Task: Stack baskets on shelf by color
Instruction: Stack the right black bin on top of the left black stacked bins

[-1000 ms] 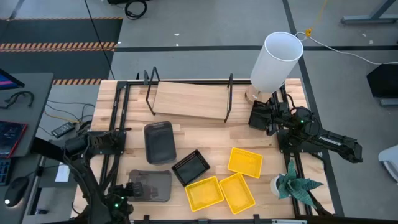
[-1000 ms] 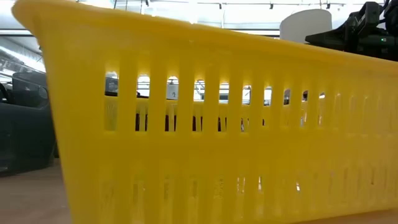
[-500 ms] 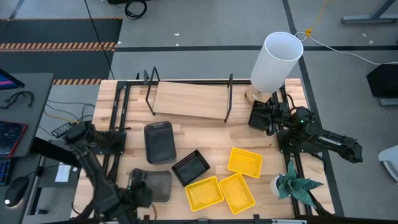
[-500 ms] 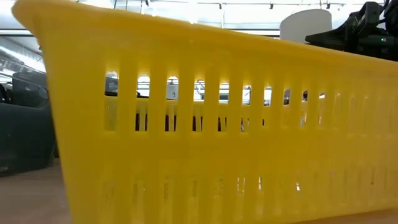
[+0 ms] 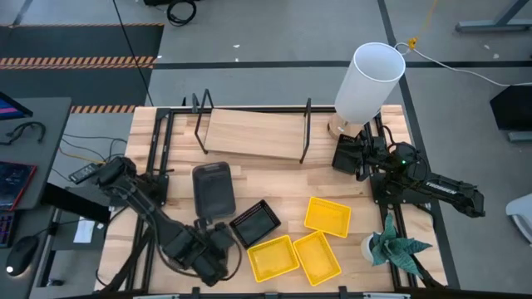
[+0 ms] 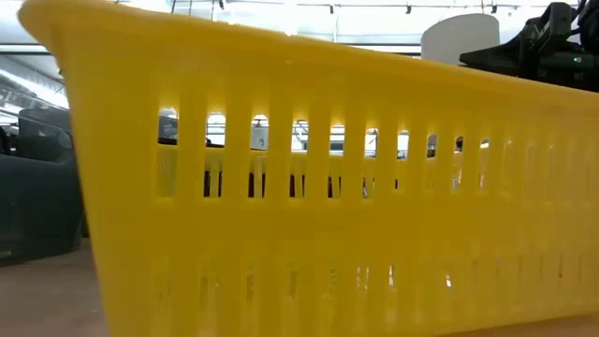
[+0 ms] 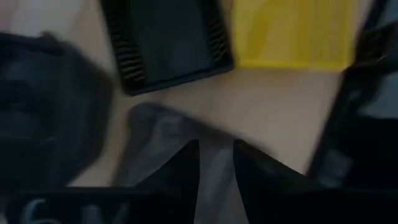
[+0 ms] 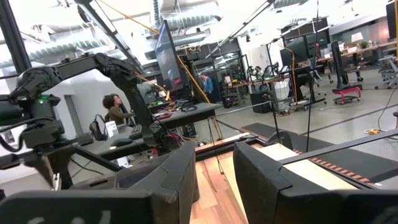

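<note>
My left gripper (image 5: pixel 218 239) (image 7: pixel 216 144) hangs low near the table's near edge, over a smoky grey basket (image 7: pixel 163 127) that it almost wholly hides from above. A second grey basket (image 5: pixel 214 189) lies flat farther off. A black slatted basket (image 5: pixel 255 223) (image 7: pixel 165 37) and three yellow baskets (image 5: pixel 273 257) (image 5: pixel 317 256) (image 5: pixel 327 216) lie flat to its right. The wooden shelf (image 5: pixel 253 133) stands at the far edge. My right gripper (image 5: pixel 343 154) (image 8: pixel 214 162) waits by the shelf's right end, open by a narrow gap. My left gripper holds nothing between its two fingers (image 7: pixel 186 168), coming from above and slanting toward the black basket. The gripper's own body hides the rest of the basket, and it is not lifted.
A white cylindrical lamp (image 5: pixel 370 79) stands at the far right corner and a small potted plant (image 5: pixel 391 245) at the near right. In the low view a yellow basket's slatted wall (image 6: pixel 309 206) fills nearly everything. Black metal rails (image 5: pixel 154 174) run along both table sides.
My left arm has swung and carried its gripper along the near edge toward the table's right, over the grey basket, which showed in the open a second ago and is now mostly covered. The right arm and the other baskets have kept still.
</note>
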Controlling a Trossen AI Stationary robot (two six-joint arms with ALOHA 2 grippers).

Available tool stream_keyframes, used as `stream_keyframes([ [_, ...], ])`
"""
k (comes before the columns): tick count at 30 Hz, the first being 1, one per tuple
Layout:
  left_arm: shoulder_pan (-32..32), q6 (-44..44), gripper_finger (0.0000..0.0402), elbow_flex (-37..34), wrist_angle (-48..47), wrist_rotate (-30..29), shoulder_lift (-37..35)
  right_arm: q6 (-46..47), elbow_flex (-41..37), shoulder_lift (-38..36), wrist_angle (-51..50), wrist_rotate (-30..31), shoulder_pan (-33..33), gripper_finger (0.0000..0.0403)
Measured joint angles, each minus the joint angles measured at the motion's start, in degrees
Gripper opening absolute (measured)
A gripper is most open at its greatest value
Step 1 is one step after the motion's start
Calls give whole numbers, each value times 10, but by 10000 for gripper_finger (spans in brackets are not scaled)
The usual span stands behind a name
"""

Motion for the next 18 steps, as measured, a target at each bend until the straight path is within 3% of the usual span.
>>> stream_keyframes([
  [3,14,-40,104,0,34,9,0,0,0,0,0,0,0,115],
  [11,23,-164,98,0,21,14,1,0,0,0,0,0,0,115],
  [18,4,-261,98,0,34,2,47,0,0,0,0,0,0,115],
])
